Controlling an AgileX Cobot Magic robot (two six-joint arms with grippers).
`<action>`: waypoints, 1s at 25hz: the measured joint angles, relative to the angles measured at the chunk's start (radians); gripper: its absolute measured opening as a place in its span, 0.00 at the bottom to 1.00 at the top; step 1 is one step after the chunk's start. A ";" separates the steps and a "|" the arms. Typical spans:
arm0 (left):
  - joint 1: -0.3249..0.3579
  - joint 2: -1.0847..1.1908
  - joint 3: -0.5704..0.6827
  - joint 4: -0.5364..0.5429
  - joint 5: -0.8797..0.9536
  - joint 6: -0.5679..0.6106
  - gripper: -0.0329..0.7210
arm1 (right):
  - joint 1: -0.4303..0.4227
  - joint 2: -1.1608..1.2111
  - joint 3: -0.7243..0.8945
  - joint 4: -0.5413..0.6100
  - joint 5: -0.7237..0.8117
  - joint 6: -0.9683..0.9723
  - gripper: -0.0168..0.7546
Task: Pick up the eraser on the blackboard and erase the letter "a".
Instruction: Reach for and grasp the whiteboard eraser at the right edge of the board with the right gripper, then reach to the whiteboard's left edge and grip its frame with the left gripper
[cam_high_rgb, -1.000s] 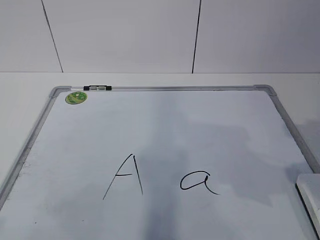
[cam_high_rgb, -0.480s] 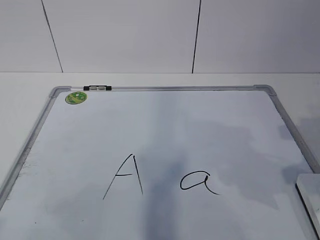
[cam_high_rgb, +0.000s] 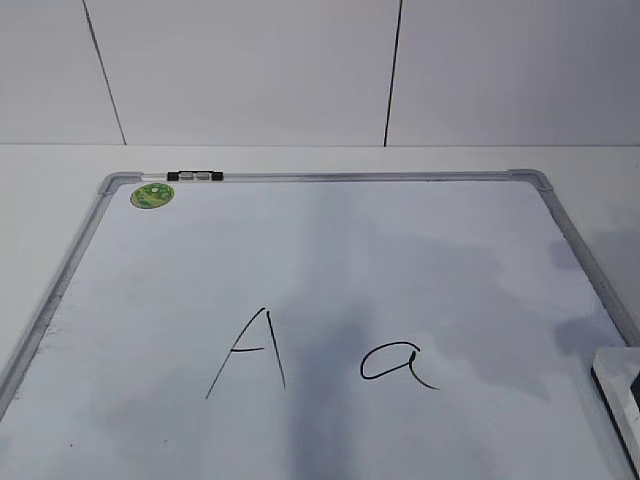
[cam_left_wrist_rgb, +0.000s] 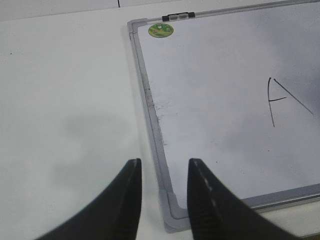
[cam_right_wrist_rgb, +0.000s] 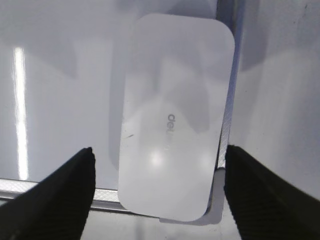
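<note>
Lying flat at a corner of the blackboard (cam_high_rgb: 330, 260), beside its right frame: the eraser (cam_right_wrist_rgb: 175, 120), untouched, framed by the right gripper (cam_right_wrist_rgb: 157, 182), fingers spread wide on either side of it. The letter "a" (cam_high_rgb: 397, 363): intact, right of capital "A" (cam_high_rgb: 250, 350). Left gripper (cam_left_wrist_rgb: 162, 192): narrowly parted, holding nothing, above the board's near-left corner.

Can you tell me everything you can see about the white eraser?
The eraser is a white oblong block with rounded corners, smooth and shiny like plastic, with small grey lettering on top. It lies flat at the right corner of the blackboard, its near end overlapping the grey frame. The right gripper hangs above it, jaws wide open on both sides, not touching. The exterior view shows only its edge.
</note>
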 joint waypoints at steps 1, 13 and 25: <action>0.000 0.000 0.000 0.000 0.000 0.000 0.35 | 0.000 0.000 -0.002 0.000 -0.008 0.002 0.84; 0.000 0.000 0.000 0.000 0.000 0.000 0.35 | 0.000 0.000 -0.003 0.004 -0.022 0.014 0.86; 0.000 0.000 0.000 0.000 0.000 0.000 0.35 | 0.000 0.063 -0.003 -0.007 -0.022 0.017 0.87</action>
